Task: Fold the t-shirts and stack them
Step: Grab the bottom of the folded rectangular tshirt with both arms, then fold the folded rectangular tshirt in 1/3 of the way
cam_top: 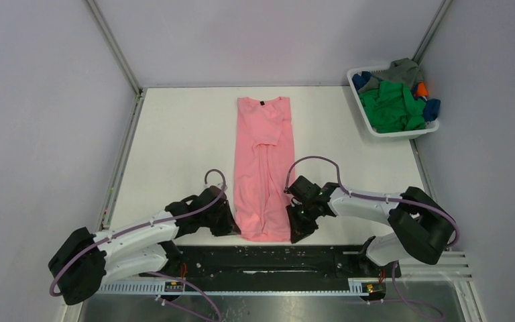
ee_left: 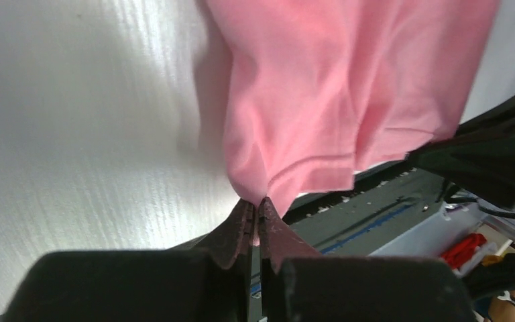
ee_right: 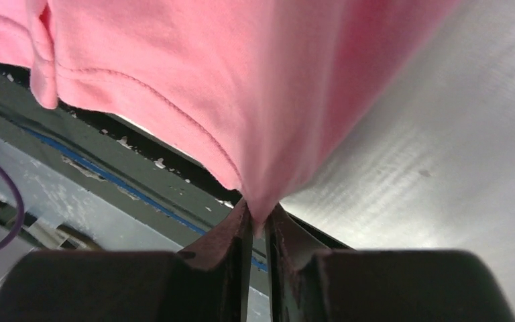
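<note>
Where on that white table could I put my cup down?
Bare table left of the pink t-shirt, and a narrower strip between it and the white basket. Crowded at the near edge, where the left gripper and right gripper pinch the shirt's hem.

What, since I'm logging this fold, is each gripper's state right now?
Left gripper: shut on a hem corner of the pink t-shirt.
Right gripper: shut on its other hem corner.

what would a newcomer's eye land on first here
The salmon pink t-shirt, folded into a long strip down the middle of the white table. Its near hem is pinched at both corners, by the left fingers and the right fingers. After that, the white basket at the far right corner, heaped with a bright green shirt and others.
</note>
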`<state>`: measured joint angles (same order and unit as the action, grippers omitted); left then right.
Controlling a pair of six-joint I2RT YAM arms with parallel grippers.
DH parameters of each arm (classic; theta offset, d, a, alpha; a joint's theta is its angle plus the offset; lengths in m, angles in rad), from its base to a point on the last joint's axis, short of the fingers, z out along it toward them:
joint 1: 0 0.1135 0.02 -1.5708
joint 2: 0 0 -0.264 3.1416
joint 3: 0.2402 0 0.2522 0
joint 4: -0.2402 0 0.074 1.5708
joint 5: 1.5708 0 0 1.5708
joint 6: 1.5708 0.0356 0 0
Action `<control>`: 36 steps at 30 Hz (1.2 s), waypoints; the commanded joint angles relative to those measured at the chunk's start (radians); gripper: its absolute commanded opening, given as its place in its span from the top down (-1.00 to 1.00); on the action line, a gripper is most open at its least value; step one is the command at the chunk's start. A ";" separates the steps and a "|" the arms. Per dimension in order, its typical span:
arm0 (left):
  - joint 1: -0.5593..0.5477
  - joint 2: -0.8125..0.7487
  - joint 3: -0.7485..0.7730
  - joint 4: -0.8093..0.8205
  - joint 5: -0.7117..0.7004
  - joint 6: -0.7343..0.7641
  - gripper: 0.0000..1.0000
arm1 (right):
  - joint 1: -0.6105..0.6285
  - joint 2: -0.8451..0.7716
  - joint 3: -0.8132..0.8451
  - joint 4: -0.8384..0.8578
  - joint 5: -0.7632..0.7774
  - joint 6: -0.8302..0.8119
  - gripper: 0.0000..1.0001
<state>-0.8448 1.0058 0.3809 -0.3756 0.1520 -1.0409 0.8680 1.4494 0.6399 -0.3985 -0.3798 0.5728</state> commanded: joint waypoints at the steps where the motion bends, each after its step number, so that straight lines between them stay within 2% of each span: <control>1: -0.005 -0.067 0.025 0.043 0.025 -0.032 1.00 | 0.011 -0.089 0.053 -0.109 0.131 -0.023 0.65; 6: 0.063 -0.003 0.152 0.021 0.000 0.052 1.00 | -0.009 -0.107 0.196 -0.191 0.234 -0.084 0.72; 11: 0.196 0.139 0.275 0.108 0.058 0.106 1.00 | -0.136 -0.062 0.314 -0.198 0.206 -0.114 0.72; 14: 0.258 0.228 0.371 0.147 0.083 0.134 1.00 | -0.214 0.000 0.406 -0.169 0.175 -0.114 0.71; 19: 0.342 0.383 0.563 0.062 0.001 0.166 1.00 | -0.301 0.139 0.578 -0.145 0.142 -0.127 0.73; 25: 0.431 0.528 0.713 0.019 -0.021 0.213 1.00 | -0.393 0.295 0.757 -0.177 0.096 -0.144 0.72; 33: 0.513 0.758 0.900 -0.004 0.049 0.272 1.00 | -0.456 0.469 0.923 -0.192 0.074 -0.136 0.69; 36: 0.530 0.835 0.972 -0.016 0.070 0.287 0.92 | -0.481 0.546 0.978 -0.184 0.070 -0.130 0.60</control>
<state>-0.3328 1.7817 1.2388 -0.3790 0.1772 -0.8009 0.4213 1.9182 1.5299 -0.5720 -0.2844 0.4488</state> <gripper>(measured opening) 0.024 0.173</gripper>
